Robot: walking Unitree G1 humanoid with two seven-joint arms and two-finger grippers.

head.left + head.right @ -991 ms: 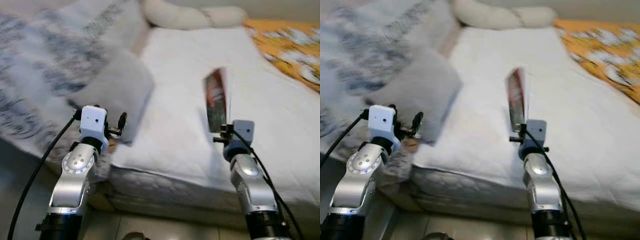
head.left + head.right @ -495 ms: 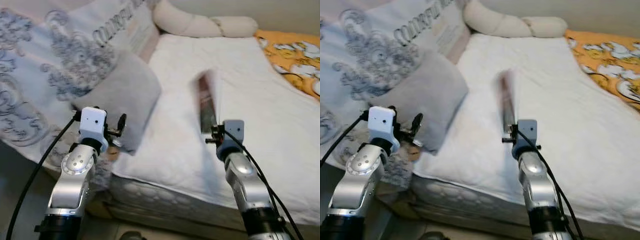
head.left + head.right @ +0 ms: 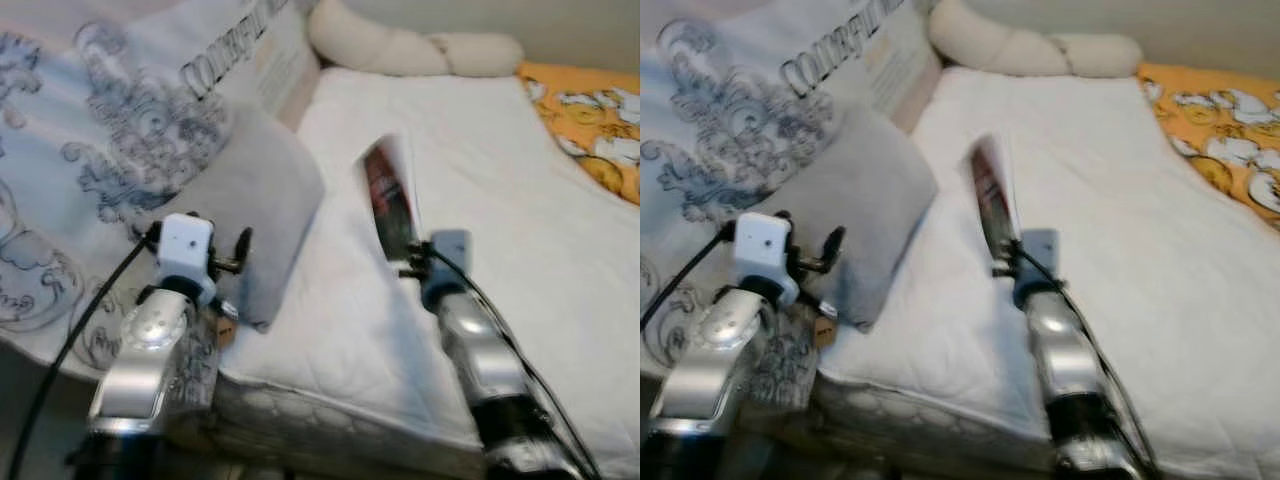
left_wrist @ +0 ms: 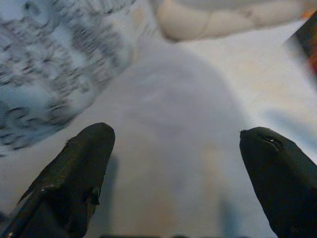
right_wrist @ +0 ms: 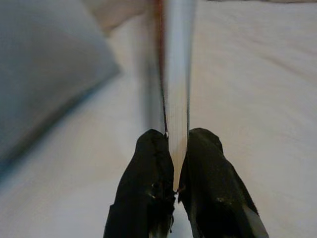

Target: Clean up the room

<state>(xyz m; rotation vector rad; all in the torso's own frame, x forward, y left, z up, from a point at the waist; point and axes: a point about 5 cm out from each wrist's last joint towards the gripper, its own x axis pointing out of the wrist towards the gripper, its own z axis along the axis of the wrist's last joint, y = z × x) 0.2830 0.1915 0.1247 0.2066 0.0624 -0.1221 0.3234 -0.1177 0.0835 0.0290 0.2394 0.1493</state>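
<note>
At centre frame, the right gripper (image 5: 174,148) is pinching a thin red-covered book (image 3: 390,200) edge-on, upright above the white mattress (image 3: 520,220), while the left gripper (image 4: 173,168), fingers spread, is facing the grey pillow (image 3: 255,205).

Bed with bedding, seen from its near edge

A white quilted mattress cover (image 3: 480,180) spans the bed. A plain grey pillow (image 3: 262,205) leans at its left side, against a pale blanket with a grey ornamental print (image 3: 110,140) that drapes over the left of the bed. A cream bolster cushion (image 3: 410,50) lies across the far end, and an orange patterned cover (image 3: 590,110) shows at the far right.
</note>
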